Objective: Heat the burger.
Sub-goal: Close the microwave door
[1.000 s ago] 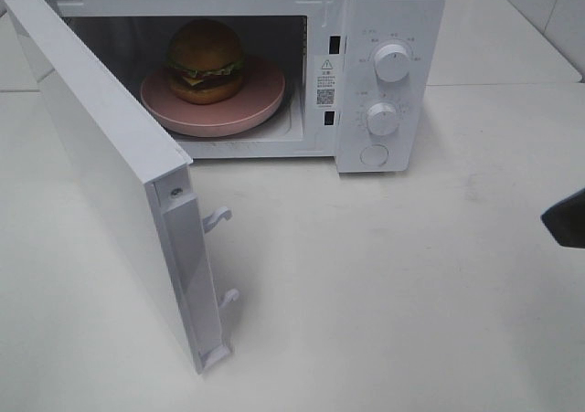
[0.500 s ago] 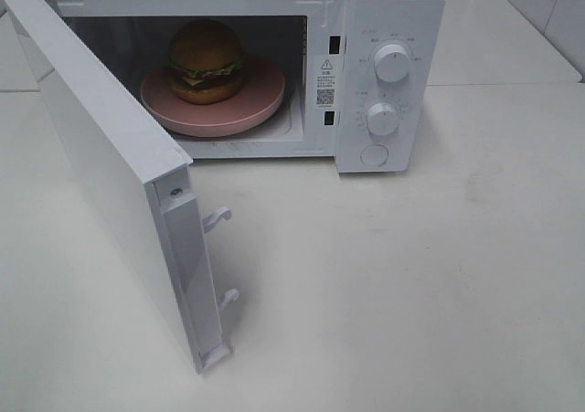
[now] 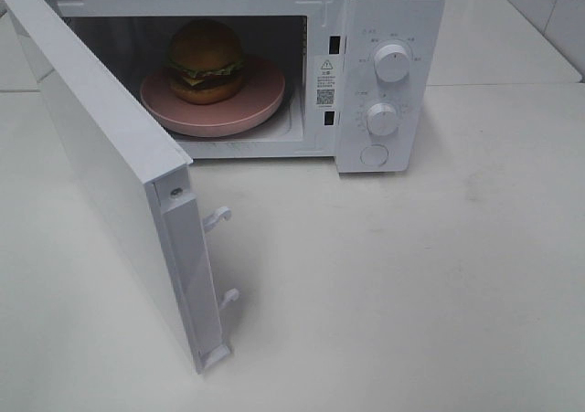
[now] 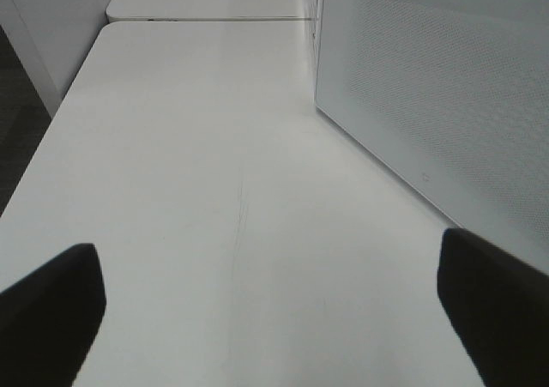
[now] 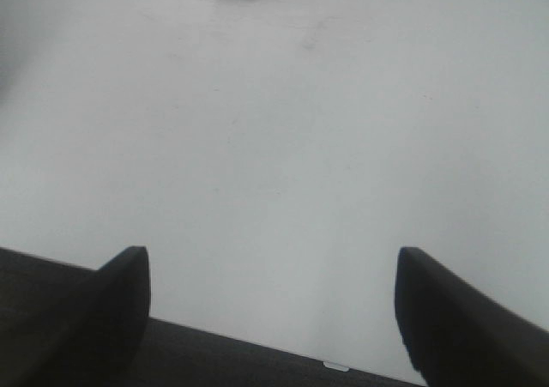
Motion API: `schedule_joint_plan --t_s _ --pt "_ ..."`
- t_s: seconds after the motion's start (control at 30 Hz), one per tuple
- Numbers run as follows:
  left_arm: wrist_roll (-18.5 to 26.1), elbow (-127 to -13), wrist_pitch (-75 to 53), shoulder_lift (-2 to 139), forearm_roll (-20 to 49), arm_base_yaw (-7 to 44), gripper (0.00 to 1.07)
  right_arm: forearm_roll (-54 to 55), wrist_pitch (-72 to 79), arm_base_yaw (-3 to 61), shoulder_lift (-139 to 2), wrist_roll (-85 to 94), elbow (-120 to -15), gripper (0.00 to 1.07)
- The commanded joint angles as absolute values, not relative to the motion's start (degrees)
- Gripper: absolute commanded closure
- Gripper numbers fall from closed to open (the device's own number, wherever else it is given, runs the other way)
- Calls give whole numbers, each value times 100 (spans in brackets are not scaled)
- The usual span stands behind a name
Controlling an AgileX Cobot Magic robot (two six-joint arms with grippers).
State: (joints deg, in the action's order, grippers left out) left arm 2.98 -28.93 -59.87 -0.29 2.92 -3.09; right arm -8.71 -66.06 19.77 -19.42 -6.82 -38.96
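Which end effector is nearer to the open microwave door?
Left. The left end effector is open right beside the microwave door. The right end effector is open over the table, and the door is outside its view.

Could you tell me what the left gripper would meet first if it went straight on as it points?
Probably only the flat white tabletop ahead of the left gripper; the open white microwave door stands off to one side.

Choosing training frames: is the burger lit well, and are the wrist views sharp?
Exterior high: the burger is legible inside the dim microwave; soft shadow beside the door. Left wrist: left gripper dark, blurred. Right wrist: right gripper likewise.
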Motion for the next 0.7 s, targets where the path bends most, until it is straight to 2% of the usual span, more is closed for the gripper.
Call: schedule_joint_plan --t_s 0.03,0.4,0.7 --pt "281 -2876 -5936 -155 309 -286 9 -848 -6474 1639 -1610 -733 -3718 31" --pt "281 -2876 -5936 -155 309 -286 9 -384 -5821 814 -516 -693 -3060 31" --pt "281 -2876 -5936 -155 309 -286 9 -298 -5959 619 80 -561 -2899 31"
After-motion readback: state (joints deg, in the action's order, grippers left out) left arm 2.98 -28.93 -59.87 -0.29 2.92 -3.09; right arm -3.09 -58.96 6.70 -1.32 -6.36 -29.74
